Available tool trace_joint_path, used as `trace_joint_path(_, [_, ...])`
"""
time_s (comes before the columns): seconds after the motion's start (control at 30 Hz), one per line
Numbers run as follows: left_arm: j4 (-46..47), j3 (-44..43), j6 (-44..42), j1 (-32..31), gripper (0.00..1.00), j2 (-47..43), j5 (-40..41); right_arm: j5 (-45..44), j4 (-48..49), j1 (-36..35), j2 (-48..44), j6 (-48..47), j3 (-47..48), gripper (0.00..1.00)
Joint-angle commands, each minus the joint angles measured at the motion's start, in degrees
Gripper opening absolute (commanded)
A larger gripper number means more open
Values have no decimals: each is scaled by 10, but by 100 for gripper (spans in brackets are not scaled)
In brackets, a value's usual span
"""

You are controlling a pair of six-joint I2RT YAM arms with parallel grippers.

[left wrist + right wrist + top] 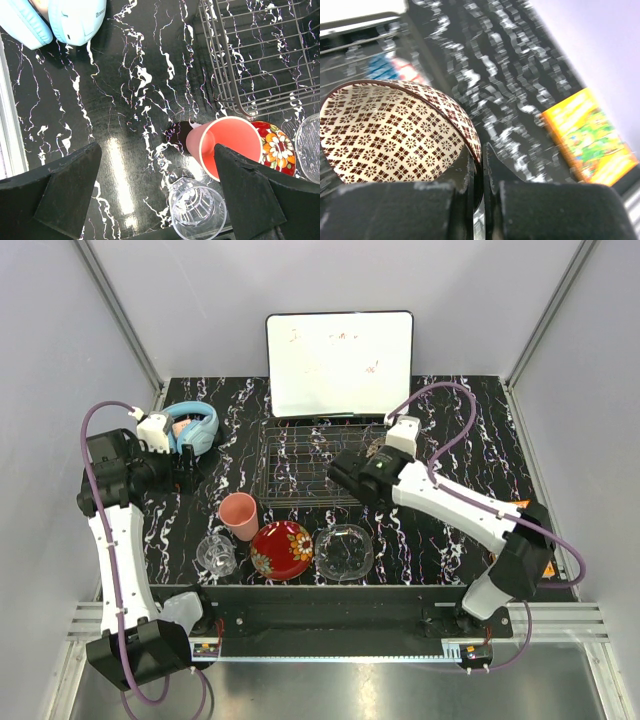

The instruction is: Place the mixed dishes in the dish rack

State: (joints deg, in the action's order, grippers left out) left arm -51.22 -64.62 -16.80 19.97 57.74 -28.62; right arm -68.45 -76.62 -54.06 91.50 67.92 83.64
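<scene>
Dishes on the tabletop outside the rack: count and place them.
4: pink cup by the near-left corner of the rack; glass mug nearer the arm bases; red floral plate right of the mug; clear glass dish right of that. The right arm may hide others.

top: high, rear, whole bench (240, 440) | left wrist: near, downward, shares pink cup (230, 145) | right wrist: near, oblique

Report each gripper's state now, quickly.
Left gripper: jaws open, holding nothing.
Right gripper: jaws shut on the rim of the patterned bowl.
</scene>
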Motion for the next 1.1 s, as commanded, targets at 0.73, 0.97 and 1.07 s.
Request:
trace_joint_path(0.73, [6, -13, 2, 3, 99, 0, -15, -82, -165, 56, 141, -17, -33, 0])
trace_joint_path(0.97, [9, -9, 4, 3, 99, 0, -16, -81, -165, 57, 168, -23, -42, 0])
trace_joint_path(1.07, [10, -9, 3, 3, 99, 1, -17, -78, -165, 57, 186, -27, -30, 0])
